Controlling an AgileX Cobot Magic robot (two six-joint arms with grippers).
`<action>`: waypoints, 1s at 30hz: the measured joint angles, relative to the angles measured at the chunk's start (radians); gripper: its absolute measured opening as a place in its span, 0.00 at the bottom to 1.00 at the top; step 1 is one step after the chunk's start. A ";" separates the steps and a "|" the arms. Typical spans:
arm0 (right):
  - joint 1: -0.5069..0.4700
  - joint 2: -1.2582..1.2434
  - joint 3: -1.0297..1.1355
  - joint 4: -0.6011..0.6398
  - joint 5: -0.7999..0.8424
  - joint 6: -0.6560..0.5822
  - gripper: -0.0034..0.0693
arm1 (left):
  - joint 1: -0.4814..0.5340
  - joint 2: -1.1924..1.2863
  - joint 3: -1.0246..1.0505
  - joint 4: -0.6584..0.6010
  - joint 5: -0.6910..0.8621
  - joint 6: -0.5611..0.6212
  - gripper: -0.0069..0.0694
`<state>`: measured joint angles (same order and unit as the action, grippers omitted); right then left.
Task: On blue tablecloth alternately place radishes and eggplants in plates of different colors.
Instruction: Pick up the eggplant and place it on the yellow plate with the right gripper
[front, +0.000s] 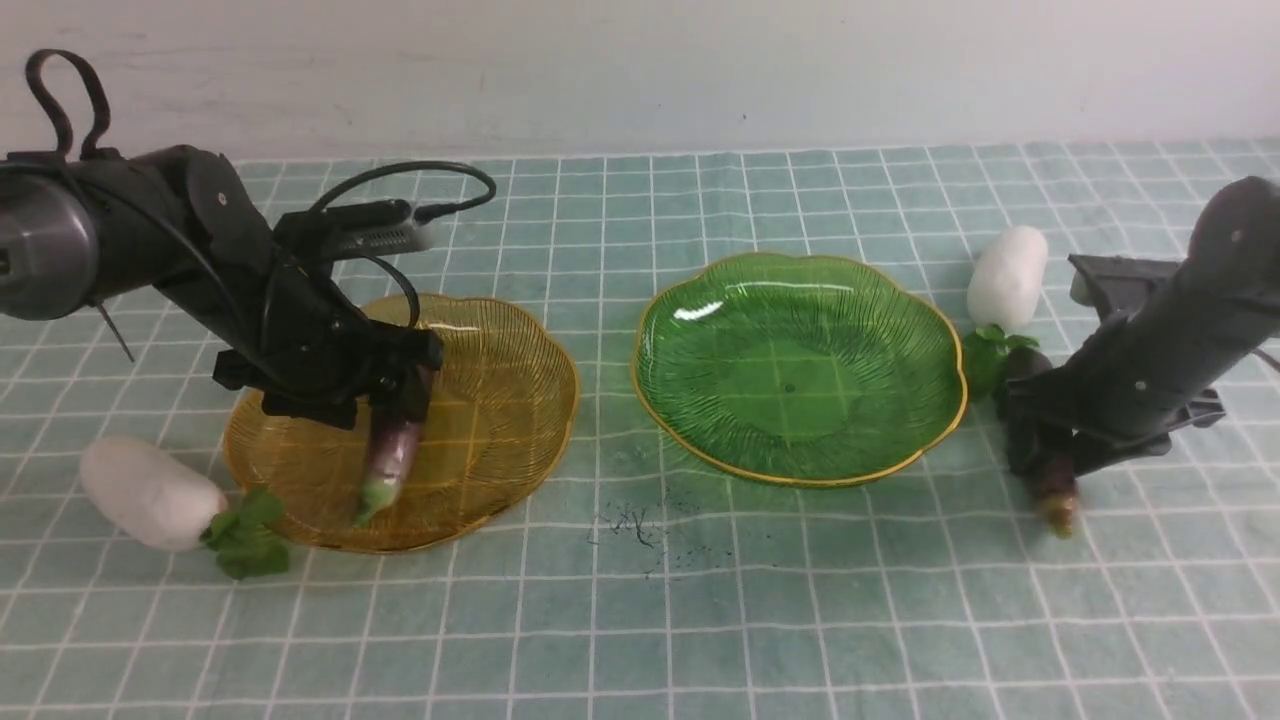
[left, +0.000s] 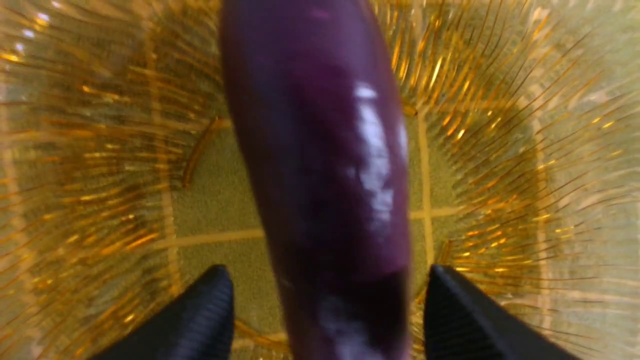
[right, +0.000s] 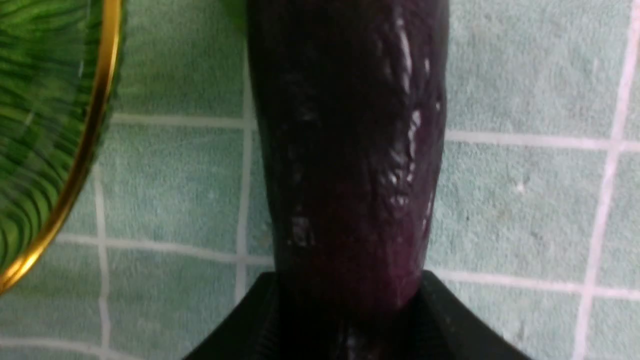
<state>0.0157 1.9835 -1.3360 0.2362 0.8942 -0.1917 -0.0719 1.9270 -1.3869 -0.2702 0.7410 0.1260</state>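
Eggplants number two: one (front: 392, 460) lies in the single amber plate (front: 500, 400), between the parted fingers of the left hand (left: 327, 305); the other (front: 1056, 495) is beside the single green plate (front: 800, 370), clamped in the right hand (right: 350, 300). Two white radishes rest on the one blue tablecloth (front: 800, 630): one (front: 150, 492) with its leaves at the amber plate's rim, the other (front: 1008, 278) near the green plate, beyond the right hand.
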 joint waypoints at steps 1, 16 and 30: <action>0.000 -0.014 -0.009 -0.020 0.044 0.009 0.45 | 0.000 0.000 -0.013 0.000 0.013 0.000 0.75; 0.307 -0.183 -0.168 0.388 0.030 -0.128 0.45 | 0.158 -0.122 -0.181 0.050 0.296 -0.057 0.10; 0.548 0.280 -0.670 0.426 0.007 -0.014 0.45 | 0.325 -0.354 0.167 -0.013 0.209 -0.053 0.08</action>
<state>0.5641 2.2634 -2.0060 0.6624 0.9014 -0.2057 0.2529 1.5732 -1.2197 -0.2827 0.9495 0.0731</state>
